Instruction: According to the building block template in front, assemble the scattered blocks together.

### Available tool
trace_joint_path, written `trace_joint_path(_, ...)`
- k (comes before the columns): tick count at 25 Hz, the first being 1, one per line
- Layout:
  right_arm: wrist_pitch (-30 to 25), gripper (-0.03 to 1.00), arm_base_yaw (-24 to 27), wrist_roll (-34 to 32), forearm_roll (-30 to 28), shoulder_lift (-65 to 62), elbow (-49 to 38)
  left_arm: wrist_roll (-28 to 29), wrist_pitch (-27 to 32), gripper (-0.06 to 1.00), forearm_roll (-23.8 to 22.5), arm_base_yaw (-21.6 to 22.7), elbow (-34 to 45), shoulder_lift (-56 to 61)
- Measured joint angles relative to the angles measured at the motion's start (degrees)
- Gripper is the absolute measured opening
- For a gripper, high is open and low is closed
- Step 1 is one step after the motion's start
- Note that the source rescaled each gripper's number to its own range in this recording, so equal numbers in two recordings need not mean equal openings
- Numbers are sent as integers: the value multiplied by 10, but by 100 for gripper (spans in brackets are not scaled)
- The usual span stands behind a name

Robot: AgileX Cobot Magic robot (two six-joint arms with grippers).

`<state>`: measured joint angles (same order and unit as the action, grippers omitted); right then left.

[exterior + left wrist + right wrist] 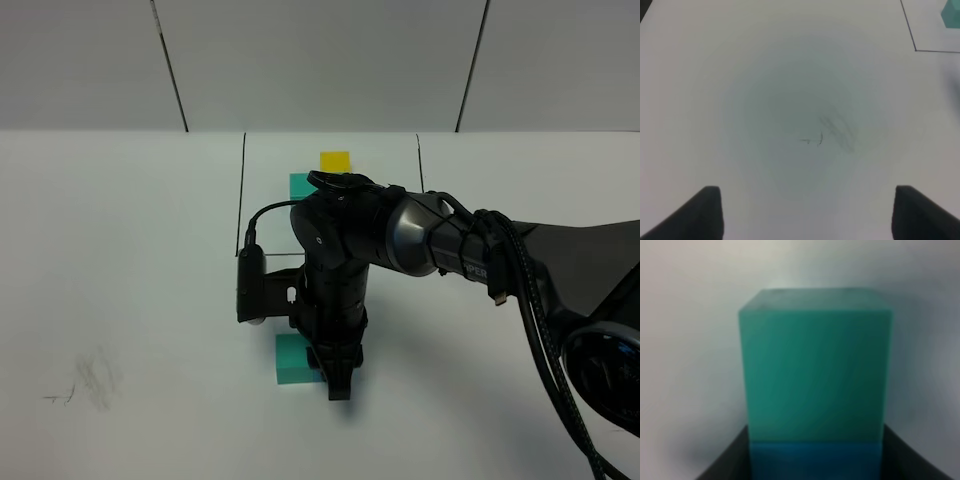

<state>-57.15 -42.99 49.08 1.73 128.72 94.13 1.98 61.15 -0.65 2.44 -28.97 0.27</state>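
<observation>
With the left gripper (805, 215) hanging spread over the worktop (120, 250), the right gripper (338, 388) is seemingly clamping the blue cube (815, 460) against the teal-green cube (290, 360) at lower centre, below the building block template (335, 160), likely light, rigid matte blocks best pinched across opposite flat faces.

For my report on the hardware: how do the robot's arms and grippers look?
The right arm is black with rounded dark-grey joints, black cables and white lettering. Its wrist camera is black. Both the right gripper and left gripper have black fingers.
</observation>
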Motion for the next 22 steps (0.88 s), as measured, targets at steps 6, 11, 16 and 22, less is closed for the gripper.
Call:
trace_joint_path(6, -27, 55, 0, -21, 0, 0, 0, 0, 0, 52, 0, 0, 0, 0)
trace_joint_path(11, -46, 95, 0, -119, -34, -38, 0, 0, 0, 52, 0, 0, 0, 0)
trace_joint_path(16, -70, 100, 39, -346, -92, -124, -2, 0, 0, 52, 0, 0, 0, 0)
trace_joint_path(22, -66, 96, 136, -567, -165, -238, -92, 0, 0, 52, 0, 0, 0, 0)
